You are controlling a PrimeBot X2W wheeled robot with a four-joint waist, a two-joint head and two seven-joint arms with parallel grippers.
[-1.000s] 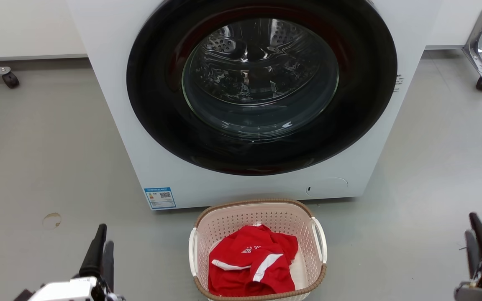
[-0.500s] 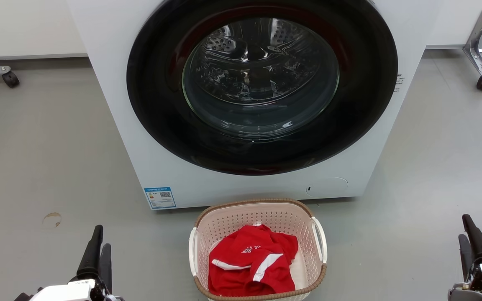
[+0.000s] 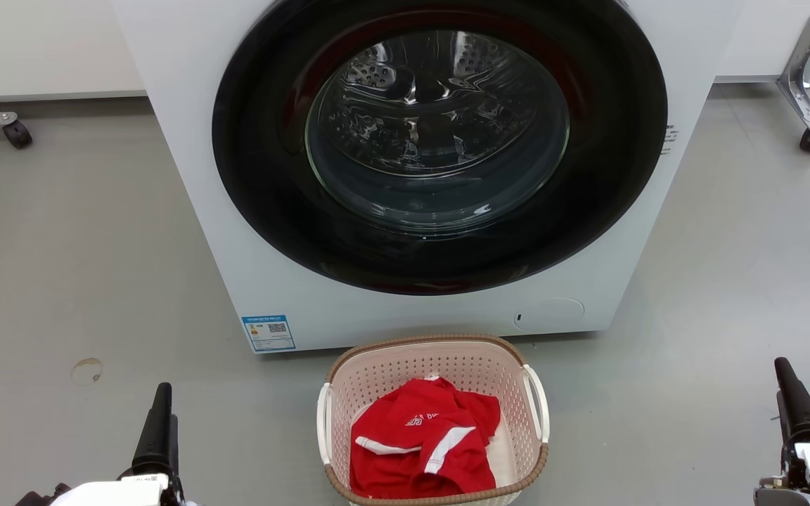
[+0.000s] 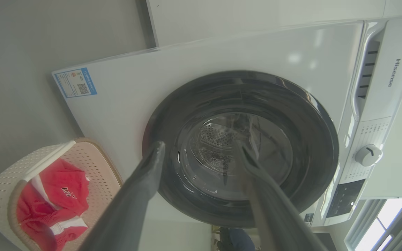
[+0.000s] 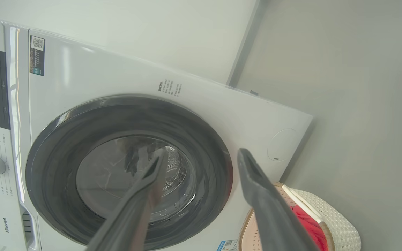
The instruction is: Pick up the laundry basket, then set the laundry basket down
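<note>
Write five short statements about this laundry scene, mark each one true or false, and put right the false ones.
1. The laundry basket stands on the floor in front of the washing machine. True.
2. A red shirt lies in the laundry basket. True.
3. The left hand and the right hand are both open. True.
4. The left hand grips a basket handle. False: it is off to the side, apart from the laundry basket, and both white handles are free.
5. The washing machine's door hangs open. False: the round door is shut.
</note>
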